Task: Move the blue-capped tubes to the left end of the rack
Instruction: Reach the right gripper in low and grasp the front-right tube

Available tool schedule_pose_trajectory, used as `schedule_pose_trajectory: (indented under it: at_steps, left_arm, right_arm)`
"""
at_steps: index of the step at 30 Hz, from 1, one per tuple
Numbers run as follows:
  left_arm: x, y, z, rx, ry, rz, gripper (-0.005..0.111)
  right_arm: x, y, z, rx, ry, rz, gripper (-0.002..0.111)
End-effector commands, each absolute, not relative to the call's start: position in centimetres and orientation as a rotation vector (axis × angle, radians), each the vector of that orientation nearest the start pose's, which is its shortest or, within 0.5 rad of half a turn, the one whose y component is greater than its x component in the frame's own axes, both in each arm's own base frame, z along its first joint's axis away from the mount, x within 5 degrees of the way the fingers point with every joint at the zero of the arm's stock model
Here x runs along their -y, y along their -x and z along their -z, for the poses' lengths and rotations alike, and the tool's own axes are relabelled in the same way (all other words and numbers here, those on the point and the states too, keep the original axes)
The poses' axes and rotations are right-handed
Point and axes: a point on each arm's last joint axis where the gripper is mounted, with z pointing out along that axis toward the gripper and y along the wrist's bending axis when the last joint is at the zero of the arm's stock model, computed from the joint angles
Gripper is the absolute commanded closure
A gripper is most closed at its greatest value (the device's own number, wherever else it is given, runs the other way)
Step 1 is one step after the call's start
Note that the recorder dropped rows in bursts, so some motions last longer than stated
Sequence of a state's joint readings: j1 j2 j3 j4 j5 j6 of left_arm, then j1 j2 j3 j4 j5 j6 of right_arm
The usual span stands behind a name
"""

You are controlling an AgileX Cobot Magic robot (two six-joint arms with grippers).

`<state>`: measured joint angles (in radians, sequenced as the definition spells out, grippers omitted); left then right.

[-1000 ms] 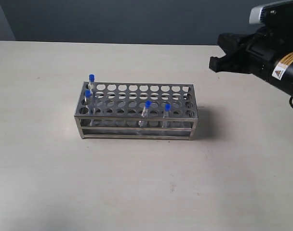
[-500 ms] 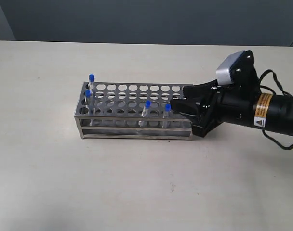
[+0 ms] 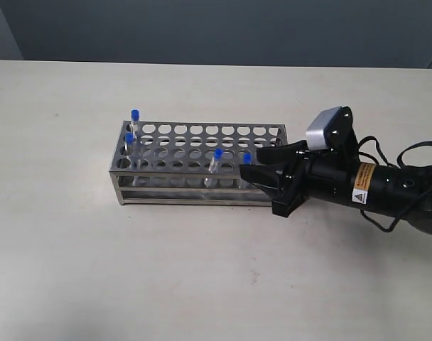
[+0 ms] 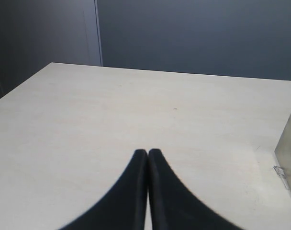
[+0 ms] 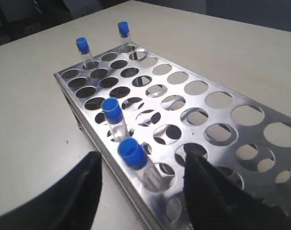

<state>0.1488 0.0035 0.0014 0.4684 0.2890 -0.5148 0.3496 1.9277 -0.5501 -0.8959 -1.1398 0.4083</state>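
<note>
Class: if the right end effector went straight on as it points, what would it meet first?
Likely the nearest blue-capped tube in the rack, standing between the open fingers of the right end effector.

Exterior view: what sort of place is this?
Probably a lab-style test bench: a steel test-tube rack holding blue-capped tubes stands on a pale table, with a plain dark wall behind.

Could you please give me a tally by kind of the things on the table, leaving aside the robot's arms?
Slim clear plastic tubes with bright blue round caps: 4
Rectangular shiny steel test-tube rack: 1
Total: 5
</note>
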Motion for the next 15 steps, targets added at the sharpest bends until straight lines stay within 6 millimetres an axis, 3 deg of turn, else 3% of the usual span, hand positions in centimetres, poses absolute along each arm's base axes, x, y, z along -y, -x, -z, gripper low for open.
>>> schedule_pose_trajectory:
  at_steps: [1, 7, 11, 15]
  left_arm:
    - [-2.0, -5.2, -19.0, -1.724, 0.277, -0.175, 0.106]
    - [-2.0, -5.2, -19.0, -1.724, 0.277, -0.175, 0.106]
    - [-2.0, -5.2, -19.0, -1.724, 0.277, -0.175, 0.106]
    - [-2.0, -5.2, -19.0, -1.724, 0.277, -0.175, 0.106]
  right_arm:
    - [-16.5, -25.4, -12.4, -1.634, 0.921, -0.935, 0.057]
    - [-18.5, -25.6, -12.0, -1.695, 1.006, -0.868, 0.057]
    - [-19.2, -25.6, -11.8, -1.746, 0.972, -0.833, 0.060]
    - [-19.2, -25.7, -11.8, -1.757, 0.963, -0.825, 0.093]
